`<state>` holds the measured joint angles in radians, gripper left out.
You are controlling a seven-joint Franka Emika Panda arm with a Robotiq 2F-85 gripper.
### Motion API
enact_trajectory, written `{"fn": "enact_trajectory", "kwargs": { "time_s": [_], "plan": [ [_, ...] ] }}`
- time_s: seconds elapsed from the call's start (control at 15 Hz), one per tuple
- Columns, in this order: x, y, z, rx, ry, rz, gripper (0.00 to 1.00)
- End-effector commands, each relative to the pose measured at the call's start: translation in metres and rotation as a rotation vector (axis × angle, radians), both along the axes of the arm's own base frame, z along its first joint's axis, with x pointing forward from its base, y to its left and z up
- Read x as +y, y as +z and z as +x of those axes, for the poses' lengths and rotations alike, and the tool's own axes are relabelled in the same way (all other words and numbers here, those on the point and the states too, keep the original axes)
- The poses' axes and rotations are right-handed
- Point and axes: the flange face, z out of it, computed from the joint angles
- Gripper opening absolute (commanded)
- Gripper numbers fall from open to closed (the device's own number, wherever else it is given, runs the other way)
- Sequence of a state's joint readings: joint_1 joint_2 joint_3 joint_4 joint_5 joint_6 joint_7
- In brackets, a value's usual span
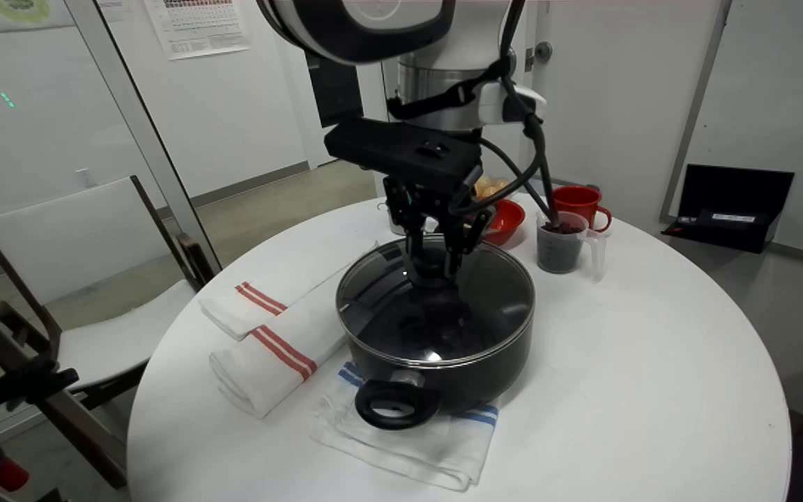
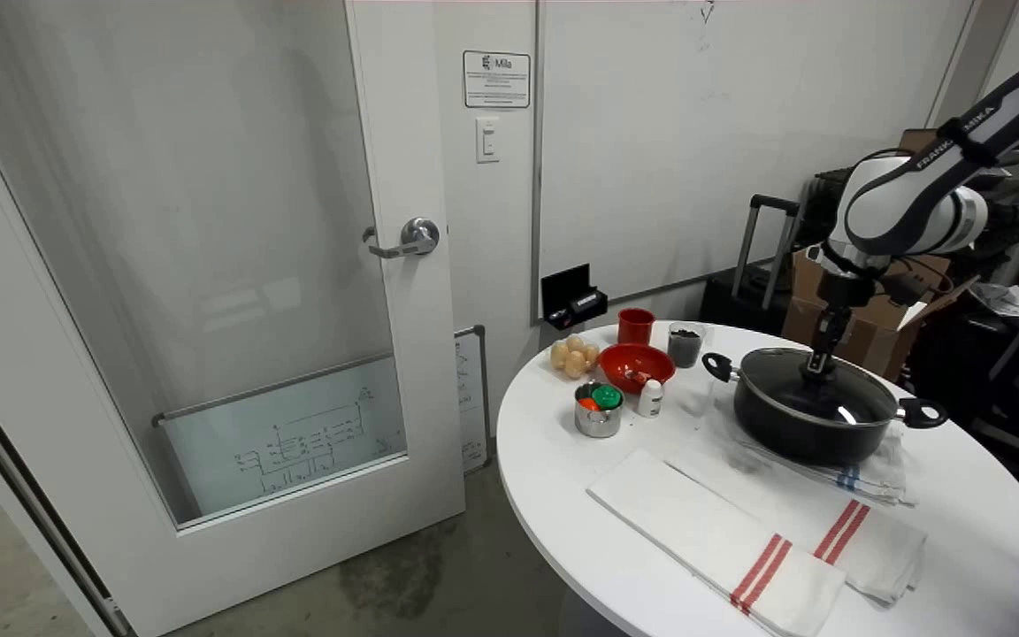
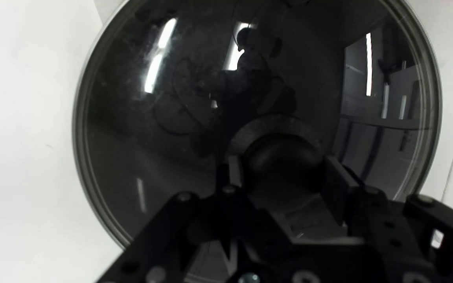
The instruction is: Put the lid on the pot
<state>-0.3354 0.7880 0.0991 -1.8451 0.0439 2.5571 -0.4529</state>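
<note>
the bench (image 1: 652,362) carries the pot (image 2: 792,433); a cloth (image 1: 429,453) under the pot probably guards against scratches. on the pot, the lid (image 1: 436,324) appears seated rim to rim. over the pot's middle, the claw (image 3: 282,172) pinches the knob (image 3: 283,153), presumably so the lid sits level.

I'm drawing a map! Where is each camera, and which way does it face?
Wrist view: above the fingers, facing down at the lid; the fingers show.
An exterior view: across the table, facing the arm and lid; fingers show too.
An exterior view: beside the table, facing a glass door; arm and fingers at right.
Both exterior views share pot and towels.
</note>
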Motion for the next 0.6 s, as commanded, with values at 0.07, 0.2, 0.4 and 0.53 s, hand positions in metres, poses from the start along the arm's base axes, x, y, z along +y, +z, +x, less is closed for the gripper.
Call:
{"fn": "enact_trajectory", "kwargs": {
  "time_s": [0.07,0.2,0.4,0.53],
  "plan": [
    [-0.0009,0.0069,0.0080,0.007,0.000,-0.005,0.25],
    [-0.0021,0.0067,0.0083,0.010,0.000,-0.005,0.25],
    [-0.0038,0.0065,0.0101,0.011,0.000,-0.006,0.25],
    [-0.0047,0.0061,0.0116,0.012,-0.001,-0.008,0.25]
  ]
}}
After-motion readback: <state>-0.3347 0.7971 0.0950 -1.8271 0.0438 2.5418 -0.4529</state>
